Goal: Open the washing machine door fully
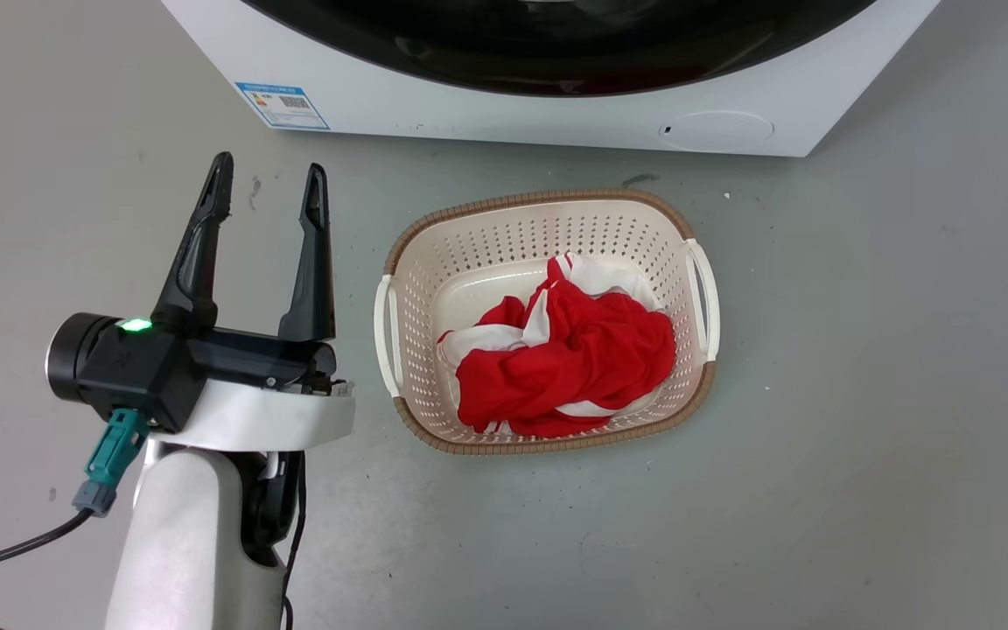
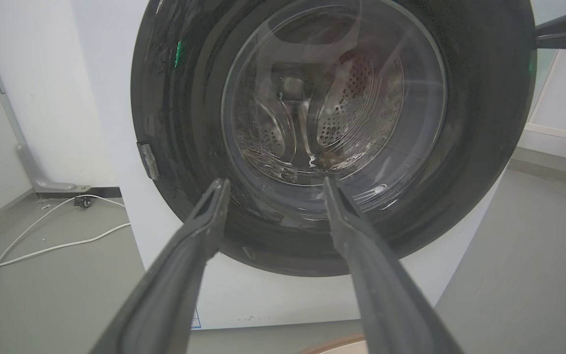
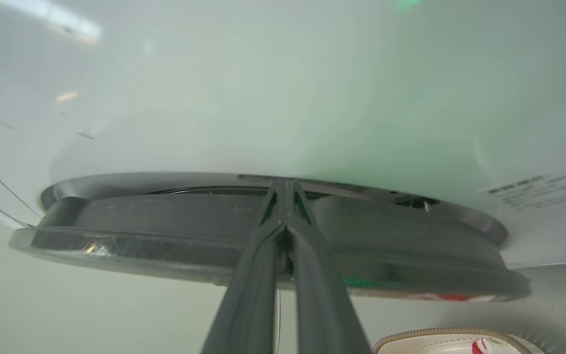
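Observation:
The washing machine door (image 1: 556, 52), a glossy black disc, shows its lower arc at the top of the head view. In the left wrist view the door (image 2: 484, 123) faces me, with the steel drum visible through its glass centre. My left gripper (image 1: 269, 168) is open and empty over the floor, short of the machine, its fingers pointing at the door (image 2: 275, 182). Seen edge-on, the door (image 3: 140, 231) has a narrow gap behind it. My right gripper (image 3: 283, 184) is shut, tips in that gap at the rim. It also reaches the door's right edge (image 2: 543, 34).
A cream laundry basket (image 1: 548, 199) holding a red and white garment (image 1: 565, 359) sits on the grey floor in front of the machine. A small round white flap (image 1: 717, 129) is low on the machine's front. White cables (image 2: 42, 250) lie on the floor left of the machine.

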